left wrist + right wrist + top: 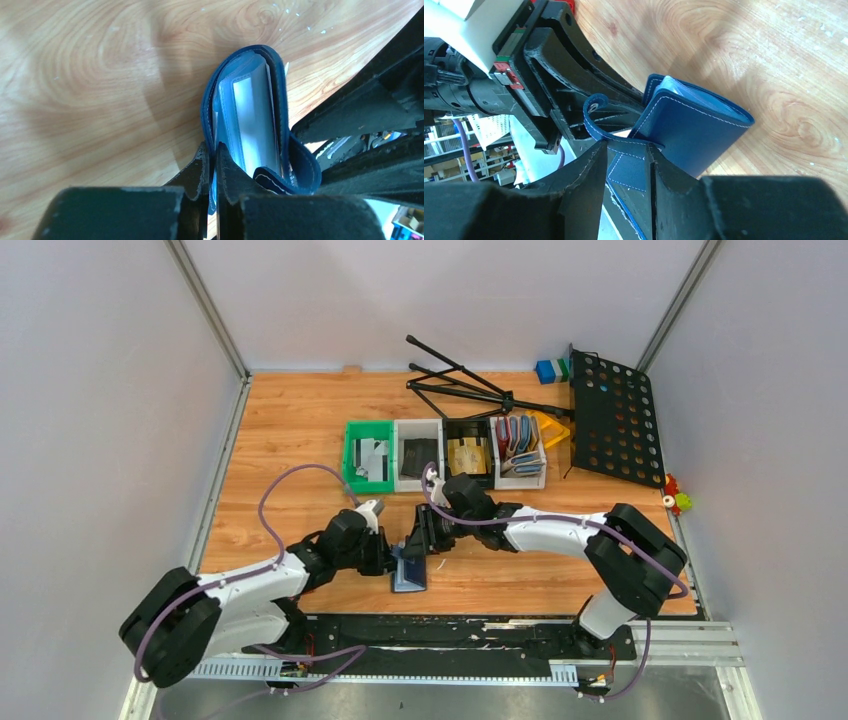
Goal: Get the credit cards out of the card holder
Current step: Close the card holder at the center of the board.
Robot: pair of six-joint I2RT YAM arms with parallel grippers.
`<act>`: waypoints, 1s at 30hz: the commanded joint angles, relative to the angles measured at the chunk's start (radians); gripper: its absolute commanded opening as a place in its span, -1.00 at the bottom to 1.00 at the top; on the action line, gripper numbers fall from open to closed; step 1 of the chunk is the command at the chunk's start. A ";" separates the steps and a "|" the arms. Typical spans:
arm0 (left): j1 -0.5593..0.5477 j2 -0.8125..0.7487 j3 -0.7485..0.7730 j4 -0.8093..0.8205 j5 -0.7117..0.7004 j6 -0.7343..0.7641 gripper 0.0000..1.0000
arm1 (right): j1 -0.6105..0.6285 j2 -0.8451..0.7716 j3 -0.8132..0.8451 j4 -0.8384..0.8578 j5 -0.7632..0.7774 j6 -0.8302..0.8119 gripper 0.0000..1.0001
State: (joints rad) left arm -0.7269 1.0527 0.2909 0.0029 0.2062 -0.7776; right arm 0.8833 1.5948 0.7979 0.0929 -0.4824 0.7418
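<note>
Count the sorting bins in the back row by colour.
Green bin: 1
White bins: 2
Black bin: 1
Total: 4

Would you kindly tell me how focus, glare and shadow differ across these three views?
Top external view: evenly lit and sharp. Left wrist view: the left end effector is blurred and dark, the card holder's pale pocket glares, a soft shadow lies on the table. Right wrist view: the right end effector is out of focus; the card holder is crisp.
</note>
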 commanded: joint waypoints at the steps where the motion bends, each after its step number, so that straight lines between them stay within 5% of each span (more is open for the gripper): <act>1: -0.006 0.119 0.027 0.219 0.087 -0.020 -0.94 | 0.008 0.004 0.012 -0.012 0.029 -0.016 -0.34; 5: -0.010 0.166 0.049 0.257 0.103 -0.023 -0.75 | 0.008 0.008 -0.013 -0.026 0.064 -0.016 -0.40; 15: -0.016 -0.159 0.169 -0.364 -0.236 0.092 -0.21 | 0.007 0.084 -0.025 -0.085 0.209 -0.037 -0.64; 20: -0.002 -0.255 0.212 -0.505 -0.329 0.112 -0.09 | 0.008 0.091 0.003 -0.114 0.242 -0.072 -0.69; 27: 0.012 -0.362 0.267 -0.494 -0.420 0.194 0.86 | 0.006 -0.096 0.096 -0.304 0.345 -0.184 -0.75; 30: 0.012 -0.399 0.267 -0.442 -0.451 0.214 0.99 | 0.006 -0.237 0.074 -0.314 0.426 -0.227 -0.72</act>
State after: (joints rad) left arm -0.7181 0.7010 0.5091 -0.4904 -0.1608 -0.6151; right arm 0.8886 1.5459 0.8394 -0.1616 -0.1947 0.6132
